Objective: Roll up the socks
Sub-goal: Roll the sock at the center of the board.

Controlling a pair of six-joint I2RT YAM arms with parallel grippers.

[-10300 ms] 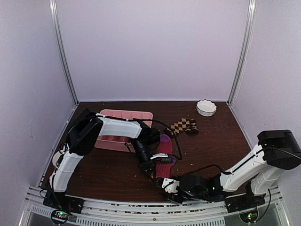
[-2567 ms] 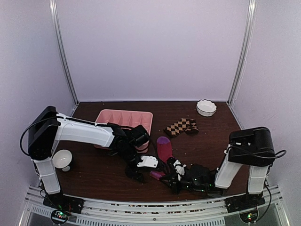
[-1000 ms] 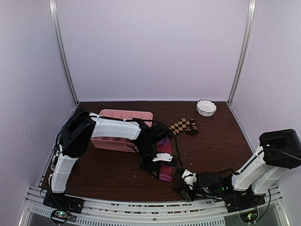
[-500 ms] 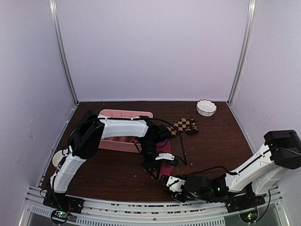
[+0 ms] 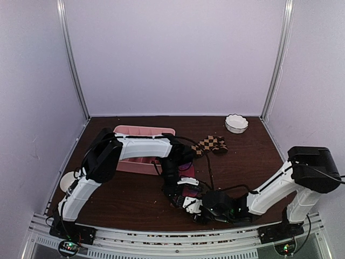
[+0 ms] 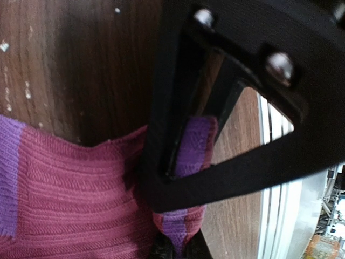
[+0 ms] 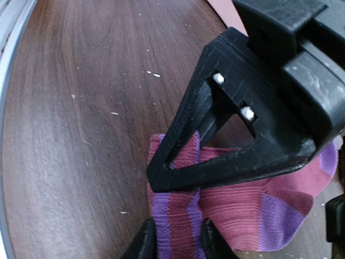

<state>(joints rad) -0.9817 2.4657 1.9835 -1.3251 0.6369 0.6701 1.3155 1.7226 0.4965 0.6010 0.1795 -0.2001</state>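
The magenta-pink sock (image 5: 190,188) lies near the table's front edge, its purple-striped cuff (image 7: 175,216) bunched up at the near end. The left gripper (image 6: 178,249) is shut on a fold of that cuff, and a purple stripe shows between its tips. In the right wrist view the right gripper (image 7: 177,243) stands low at the sock's near end, its two fingers pressed against either side of the cuff just below the left gripper's black triangular finger (image 7: 237,135). From above, both grippers (image 5: 180,195) (image 5: 193,208) meet at the sock. The checkered sock (image 5: 210,144) lies flat farther back.
A pink divided tray (image 5: 141,135) sits behind the left arm. A white fluted bowl (image 5: 236,123) stands at the back right, and another white bowl (image 5: 66,182) shows by the left arm's base. Cables trail across the table near both arms.
The right gripper has slid left along the front edge to the sock's near end and narrowed onto the cuff. The left gripper stays shut on the sock.
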